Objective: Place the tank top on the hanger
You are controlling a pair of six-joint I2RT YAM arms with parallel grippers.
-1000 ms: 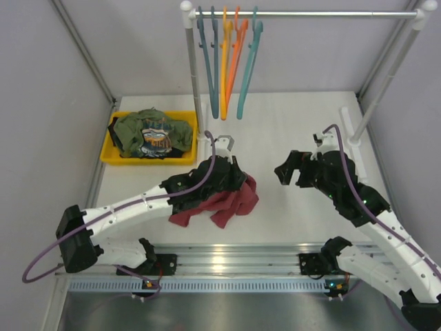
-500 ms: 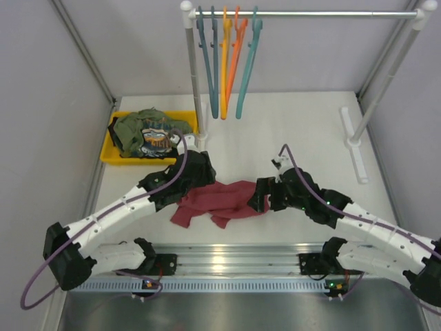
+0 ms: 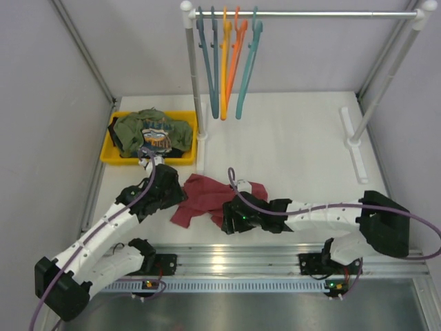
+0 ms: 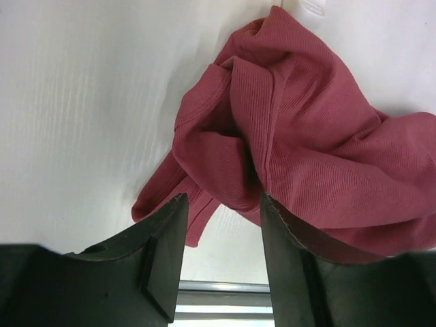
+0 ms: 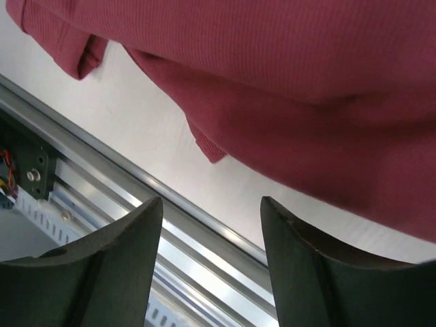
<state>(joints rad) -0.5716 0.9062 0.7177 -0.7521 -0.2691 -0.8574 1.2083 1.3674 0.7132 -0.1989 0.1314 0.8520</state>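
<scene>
Tank top [image 3: 207,196] lies crumpled on the table [image 3: 303,138] between my arms. Pick-up step, I reckon: left gripper [image 4: 221,204] and right gripper [image 5: 211,204] both stand about half open, empty. Next I'd need a firm pinch on it, then the hanger [image 3: 247,76] fetched.

tank top [image 3: 203,194] partly under right end effector [image 3: 233,219], cropped in wrist views

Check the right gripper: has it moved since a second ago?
Yes. The right gripper has swung left and toward the near rail, away from the rack foot, reaching the tank top.
</scene>
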